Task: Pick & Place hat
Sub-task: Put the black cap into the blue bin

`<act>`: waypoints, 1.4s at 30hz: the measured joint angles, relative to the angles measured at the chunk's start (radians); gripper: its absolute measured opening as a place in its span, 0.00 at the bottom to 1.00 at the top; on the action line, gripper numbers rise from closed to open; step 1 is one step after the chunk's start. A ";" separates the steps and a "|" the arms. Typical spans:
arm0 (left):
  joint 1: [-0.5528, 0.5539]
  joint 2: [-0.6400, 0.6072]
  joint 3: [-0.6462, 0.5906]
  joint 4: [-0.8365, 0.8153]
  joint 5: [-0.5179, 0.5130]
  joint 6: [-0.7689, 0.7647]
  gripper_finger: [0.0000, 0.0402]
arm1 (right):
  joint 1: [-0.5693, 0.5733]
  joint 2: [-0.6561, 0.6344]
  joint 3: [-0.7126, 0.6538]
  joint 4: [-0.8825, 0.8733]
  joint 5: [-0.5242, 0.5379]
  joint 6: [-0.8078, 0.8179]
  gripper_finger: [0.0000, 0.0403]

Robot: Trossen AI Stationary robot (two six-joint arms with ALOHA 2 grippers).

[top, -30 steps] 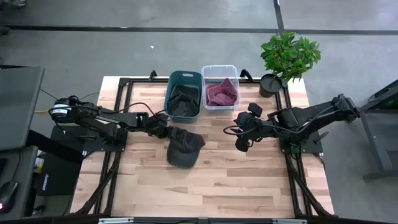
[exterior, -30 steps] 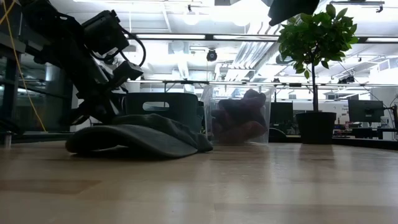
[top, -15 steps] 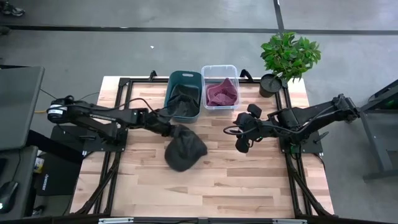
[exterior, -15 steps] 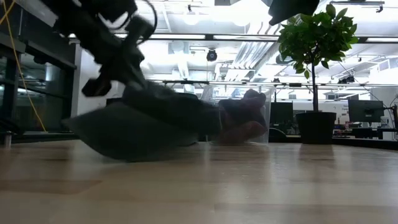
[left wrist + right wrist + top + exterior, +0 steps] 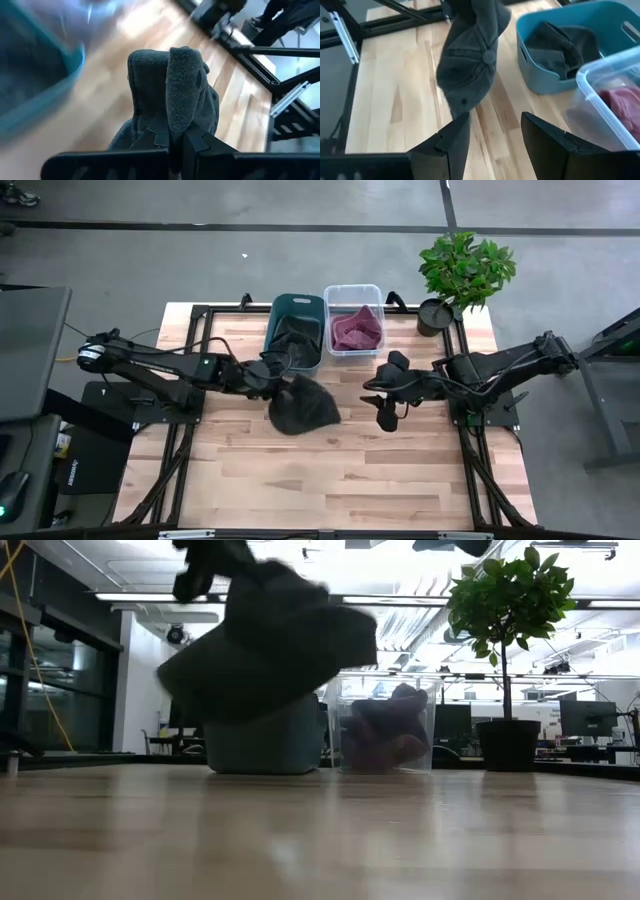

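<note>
We see left gripper (image 5: 272, 372) clamped on grey hat (image 5: 303, 405), hat lifted off table (image 5: 350, 470) near teal bin (image 5: 296, 332). Right gripper (image 5: 384, 402) apart, empty, waiting mid-table.

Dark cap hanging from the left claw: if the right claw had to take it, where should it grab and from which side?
Probably the bunched brim edge just under the left claw, which is shut on the dark cap. There the cloth is folded into a narrow ridge. The crown below hangs wide and slack, clear of the table. The open right claw faces it, so come in level from the right.
</note>
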 joint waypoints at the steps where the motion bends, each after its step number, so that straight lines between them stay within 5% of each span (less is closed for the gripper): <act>1: -0.013 0.000 0.021 -0.001 -0.032 0.041 0.00 | 0.000 0.000 0.000 0.012 -0.001 -0.006 0.43; 14: -0.108 0.000 0.183 -0.001 -0.270 0.461 0.00 | -0.030 0.000 0.000 0.134 -0.026 -0.042 0.43; 24: -0.150 0.000 0.242 0.032 -0.574 0.773 0.00 | -0.085 -0.002 0.000 0.225 -0.067 -0.104 0.43; 29: -0.149 0.000 0.243 0.164 -0.730 0.936 0.00 | -0.124 -0.002 0.000 0.228 -0.038 -0.059 0.43; 34: -0.148 0.000 0.244 0.349 -0.760 1.091 0.00 | -0.183 -0.002 0.000 0.231 -0.014 0.060 0.43; 42: -0.148 -0.005 0.244 0.751 -0.721 1.337 0.00 | -0.197 -0.002 0.000 0.332 -0.047 -0.218 0.43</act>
